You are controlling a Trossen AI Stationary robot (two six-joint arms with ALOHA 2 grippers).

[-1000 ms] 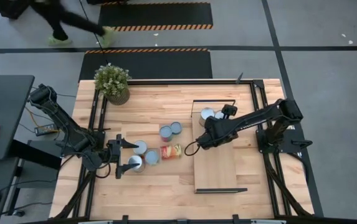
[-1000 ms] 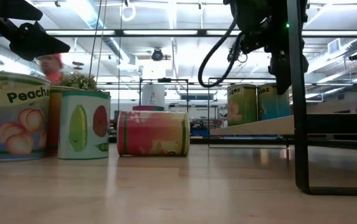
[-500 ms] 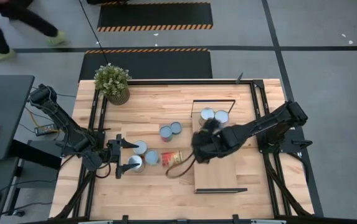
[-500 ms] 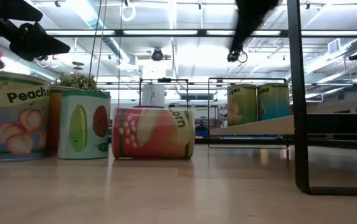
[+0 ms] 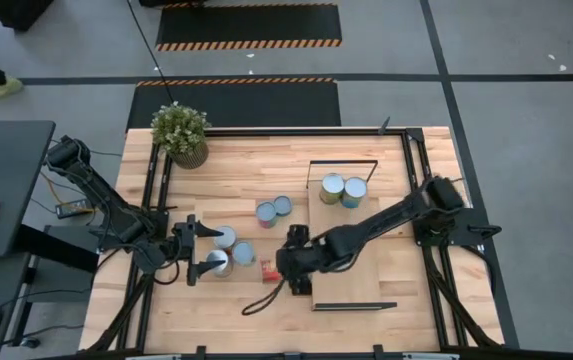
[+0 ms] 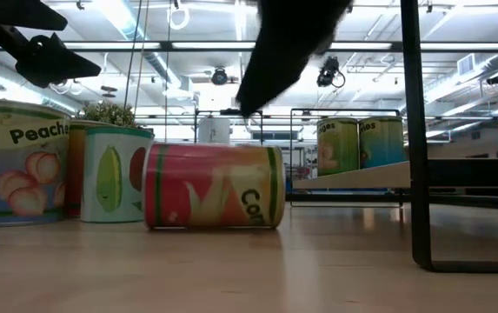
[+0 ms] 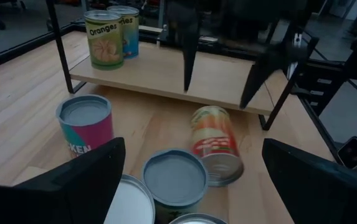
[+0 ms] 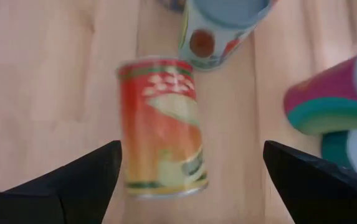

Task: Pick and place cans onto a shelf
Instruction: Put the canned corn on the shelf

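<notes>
A red-and-orange can [image 8: 161, 127] lies on its side on the tabletop, also seen in the low view [image 6: 214, 187]. My right gripper [image 8: 192, 146] hangs open just above it, pointing steeply down, one finger on either side, clear of it in the left wrist view [image 7: 218, 96]. Two cans [image 5: 332, 188] [image 5: 354, 191] stand on the shelf [image 5: 346, 255]. My left gripper [image 5: 198, 250] waits open at the left, level, facing three upright cans [image 5: 224, 237] [image 5: 216, 262] [image 5: 243, 252]. Two more cans [image 5: 266, 213] [image 5: 282, 205] stand mid-table.
A potted plant [image 5: 181, 132] stands at the far left corner. The shelf's black frame post [image 6: 414, 130] rises near the lying can. A cable [image 5: 263, 300] loop hangs from my right gripper's wrist. Bare wood lies along the near edge.
My right gripper has swung from over the shelf toward the table's left and near edge, tipping steeply downward, and now hangs over the lying can. The lying can has rolled toward the near edge.
</notes>
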